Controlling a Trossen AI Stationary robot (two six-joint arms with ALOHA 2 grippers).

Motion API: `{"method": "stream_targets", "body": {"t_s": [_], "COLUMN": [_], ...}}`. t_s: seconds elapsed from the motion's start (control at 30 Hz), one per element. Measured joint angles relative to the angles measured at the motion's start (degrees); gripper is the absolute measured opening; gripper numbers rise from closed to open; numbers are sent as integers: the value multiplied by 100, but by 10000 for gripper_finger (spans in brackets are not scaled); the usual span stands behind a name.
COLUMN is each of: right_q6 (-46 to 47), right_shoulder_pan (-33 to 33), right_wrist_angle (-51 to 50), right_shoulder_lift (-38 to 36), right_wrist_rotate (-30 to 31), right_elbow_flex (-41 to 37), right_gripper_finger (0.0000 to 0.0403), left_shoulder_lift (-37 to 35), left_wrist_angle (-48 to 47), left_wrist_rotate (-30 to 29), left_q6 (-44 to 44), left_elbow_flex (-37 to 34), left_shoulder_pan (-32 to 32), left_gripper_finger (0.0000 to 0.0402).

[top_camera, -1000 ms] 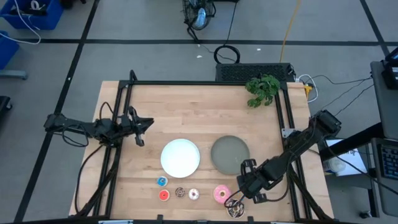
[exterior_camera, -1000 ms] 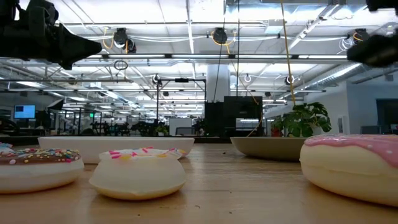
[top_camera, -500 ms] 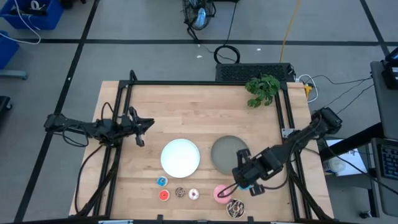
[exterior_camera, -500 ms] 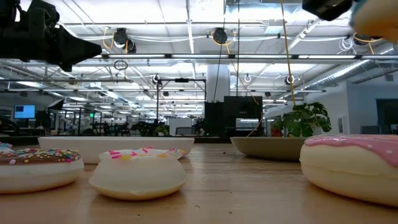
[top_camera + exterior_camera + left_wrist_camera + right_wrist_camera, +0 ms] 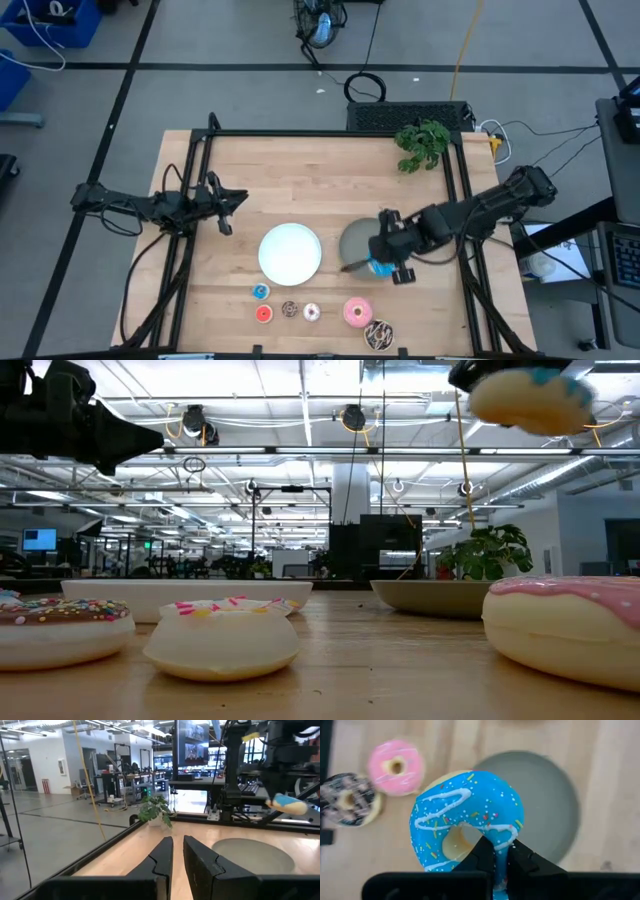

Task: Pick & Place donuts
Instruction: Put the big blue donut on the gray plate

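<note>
My right gripper (image 5: 501, 854) is shut on the large blue donut (image 5: 467, 825) and holds it in the air over the near right part of the grey plate (image 5: 360, 240). The low view shows this donut (image 5: 530, 400) high above the table. The pink donut (image 5: 355, 312) and the dark brown sprinkled donut (image 5: 379, 335) lie flat near the table's near edge. The tiny blue (image 5: 260, 291), red (image 5: 263, 314), brown (image 5: 289, 310) and whitish-pink (image 5: 312, 313) donuts lie in front of the white plate (image 5: 290, 252). My left gripper (image 5: 230, 200) waits slightly open at the table's left side. My right gripper pinches the blue donut's ring (image 5: 507, 837) between its two fingers on the side nearest the wrist, one finger (image 5: 484, 851) at the hole's edge, the other (image 5: 521, 856) toward the outer rim. The fingers come from above. The donut is lifted clear over the grey plate.
A small green plant (image 5: 422, 143) stands at the far right corner. A black frame (image 5: 330, 133) runs along the table's far edge and both sides. Bare wood lies between the plates and the far edge.
My right gripper has carried the blue donut away from the near edge, beside the pink and dark brown donuts, toward the far edge and slightly left, until it is over the grey plate. The other donuts and my left arm have stayed put.
</note>
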Motion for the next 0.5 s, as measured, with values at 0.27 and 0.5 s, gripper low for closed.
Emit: {"method": "stream_targets", "body": {"t_s": [0.27, 0.5], "right_q6": [-863, -1247], "right_shoulder_pan": [-1590, -2565], "right_wrist_angle": [554, 1109], "right_shoulder_lift": [-27, -20], "right_wrist_rotate": [-44, -911], "right_elbow_flex": [-388, -1465], "right_gripper_finger": [9, 9], "left_shoulder_lift": [0, 1], "left_wrist_angle": [-27, -162], "left_wrist_rotate": [-59, -165], "left_q6": [14, 10], "left_elbow_flex": [1, 0], "left_shoulder_pan": [-1, 0], "left_gripper_finger": [51, 51]}}
